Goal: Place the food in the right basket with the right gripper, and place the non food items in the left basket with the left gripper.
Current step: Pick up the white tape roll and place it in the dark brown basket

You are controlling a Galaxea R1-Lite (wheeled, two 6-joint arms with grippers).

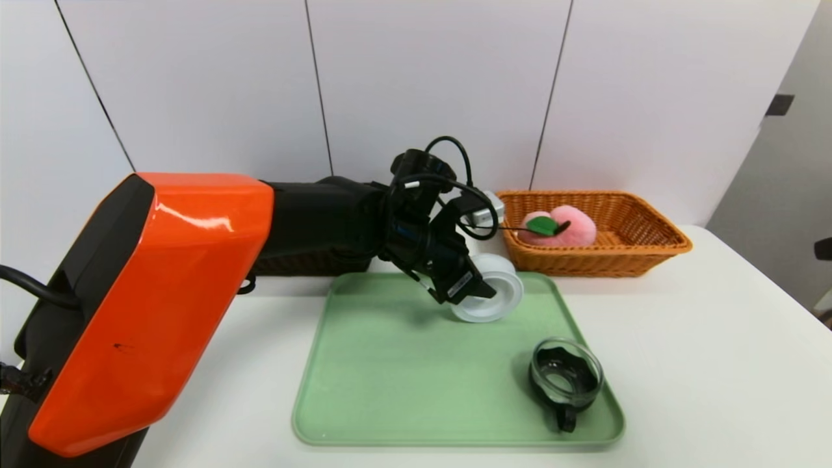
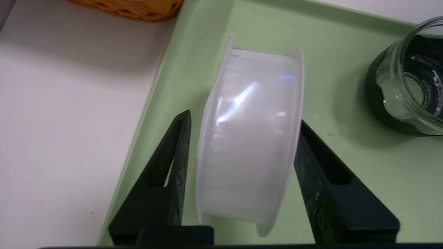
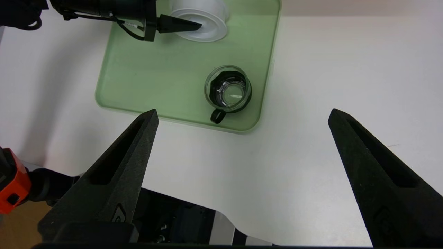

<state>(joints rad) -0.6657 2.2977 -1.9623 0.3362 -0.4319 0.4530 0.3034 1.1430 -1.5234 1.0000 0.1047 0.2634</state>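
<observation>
I have my left gripper (image 2: 245, 116) at the white round plastic container (image 1: 493, 265), close to the middle of the head view, over the upper right part of the green tray (image 1: 422, 364). My two left fingers are parted around the container, one along each of its flat ends: in the left wrist view a strip of green shows between one finger and the nearer rim, while the other finger meets the opposite rim, so I do not have it clenched. The container is tipped, with one round end turned toward the lower part of the head view; whether it rests on the tray I cannot tell. My right gripper (image 3: 245, 110) is idle, off near the right edge of the head view, its fingers spread wide with nothing between them. The small clear glass cup (image 1: 567, 372) stands upright at the lower right of the tray, its black handle (image 1: 567, 419) pointing to the bottom of the frame. Beyond the tray, at the upper right, the pink plush peach (image 1: 573, 227) lies in the left part of the orange wicker basket (image 1: 608, 263), green leaf and brown stem showing. The dark brown wicker basket (image 1: 312, 264) is left of centre, mostly hidden by my left arm (image 1: 325, 214).
</observation>
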